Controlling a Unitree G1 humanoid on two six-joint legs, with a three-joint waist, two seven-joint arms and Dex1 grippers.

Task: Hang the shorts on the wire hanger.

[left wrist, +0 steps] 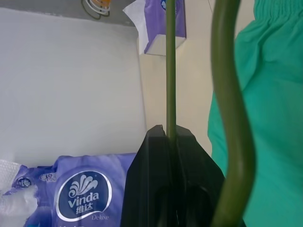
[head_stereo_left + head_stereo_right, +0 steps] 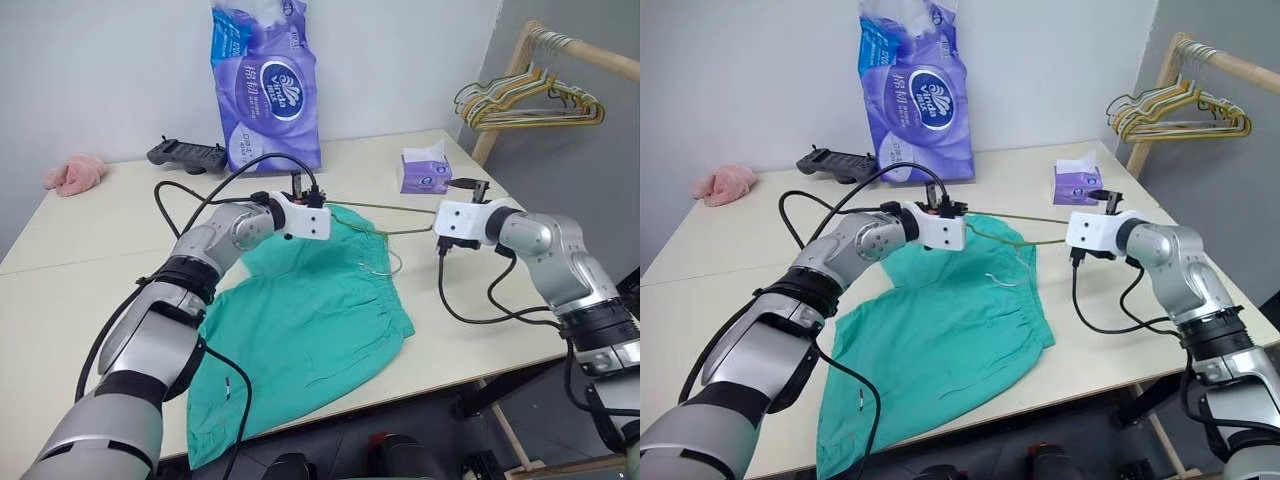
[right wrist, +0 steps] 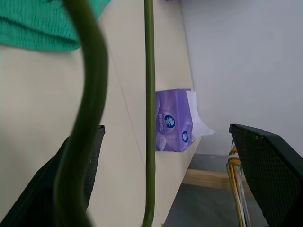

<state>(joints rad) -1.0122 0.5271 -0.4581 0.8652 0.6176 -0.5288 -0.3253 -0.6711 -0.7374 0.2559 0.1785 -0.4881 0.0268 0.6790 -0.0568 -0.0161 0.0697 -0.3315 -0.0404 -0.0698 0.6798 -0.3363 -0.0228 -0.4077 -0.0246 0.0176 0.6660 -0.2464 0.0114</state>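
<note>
Olive-gold wire hanger (image 2: 385, 212): pinched in the fully closed left end effector (image 2: 300, 192), held above the desk.
Right end effector (image 2: 1108, 200): wide open, straddling the wire's far end, gripping nothing.
Teal shorts (image 2: 300, 330): flat, draping over the desk's front edge (image 2: 440, 375).
Risk: thin wire may twist or slip from one pinch.

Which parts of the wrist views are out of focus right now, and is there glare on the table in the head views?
Left wrist view: the near curved run of the wire hanger is soft, while the left gripper shut on the straight wire is fairly crisp. Right wrist view: the near wire loop is blurred; the tissue box reads clearer. Left eye view: even light, no glare on the table, soft shadow beside the shorts.
</note>
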